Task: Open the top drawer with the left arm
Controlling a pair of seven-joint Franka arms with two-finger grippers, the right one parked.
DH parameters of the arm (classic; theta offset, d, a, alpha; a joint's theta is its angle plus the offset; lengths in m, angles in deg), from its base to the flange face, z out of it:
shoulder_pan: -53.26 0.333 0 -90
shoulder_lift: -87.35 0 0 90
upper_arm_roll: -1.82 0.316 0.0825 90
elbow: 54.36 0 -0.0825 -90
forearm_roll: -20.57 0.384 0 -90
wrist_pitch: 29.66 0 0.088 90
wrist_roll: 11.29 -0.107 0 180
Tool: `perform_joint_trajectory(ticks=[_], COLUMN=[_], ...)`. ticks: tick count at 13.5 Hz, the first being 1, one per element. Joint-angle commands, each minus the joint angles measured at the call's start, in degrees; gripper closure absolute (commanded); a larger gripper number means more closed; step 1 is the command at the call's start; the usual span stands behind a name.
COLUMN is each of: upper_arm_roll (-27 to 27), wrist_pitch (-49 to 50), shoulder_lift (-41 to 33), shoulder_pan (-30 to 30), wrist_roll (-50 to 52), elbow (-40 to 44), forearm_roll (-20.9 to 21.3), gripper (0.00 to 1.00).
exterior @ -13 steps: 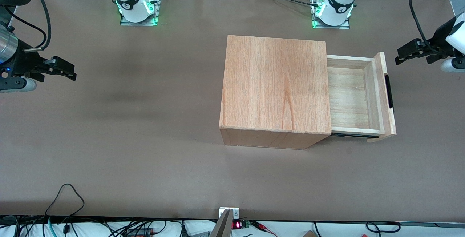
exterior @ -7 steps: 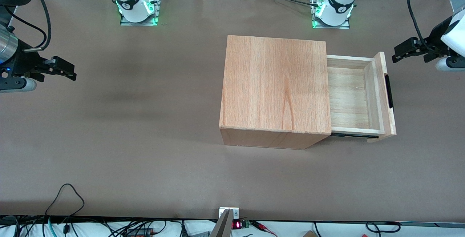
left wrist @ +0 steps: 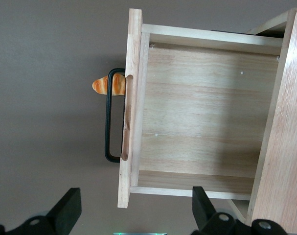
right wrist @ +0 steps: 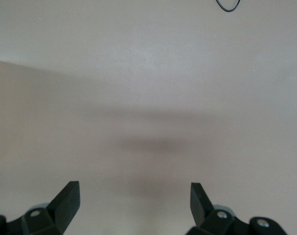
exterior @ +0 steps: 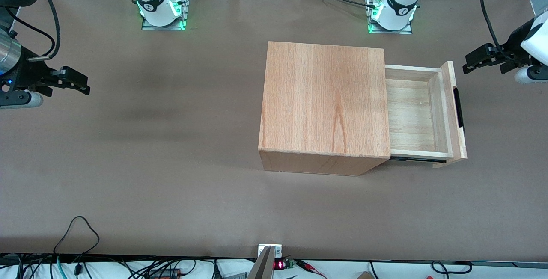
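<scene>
Brown matte worktop (exterior: 171, 163) carries everything, and toward the working arm's end of it sits the shallow light-wood top drawer (exterior: 421, 114), drawn well out of the big plain wooden box casing (exterior: 323, 101). Its paler floor lies bare and its front panel faces the white-shelled left arm (exterior: 537, 43). A long slim black bar handle (exterior: 458, 108) runs along that panel; in the wrist view the same handle (left wrist: 109, 117) stands off the wood, leaving a gap, which is presumably why it suits a two-finger grasp. A small orange-and-white object (left wrist: 109, 84) shows beside one end of the handle; what it is I cannot tell. With the tray this far out, the opening looks done.

Clear of the drawer front, the black cabled gripper (exterior: 483, 58) hangs above the worktop, apart from the handle. Its fingers (left wrist: 67, 208) are spread wide and hold nothing, touching neither handle nor wood.
</scene>
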Motion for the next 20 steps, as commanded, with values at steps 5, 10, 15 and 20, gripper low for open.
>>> perform_joint_trajectory(ticks=[5, 10, 15, 20], upper_arm_roll=[0.28, 0.02, -0.34, 0.01], wrist_pitch=[0.47, 1.87, 0.39, 0.21], shoulder_lift=[0.62, 0.09, -0.17, -0.26], shoulder_pan=[0.18, 0.53, 0.53, 0.53], wrist_roll=[-1.86, -0.8, -1.77, -1.86], elbow=[0.55, 0.64, 0.99, 0.99], forearm_roll=[1.59, 1.59, 1.15, 1.59], gripper=[0.0, 0.0, 0.0, 0.0])
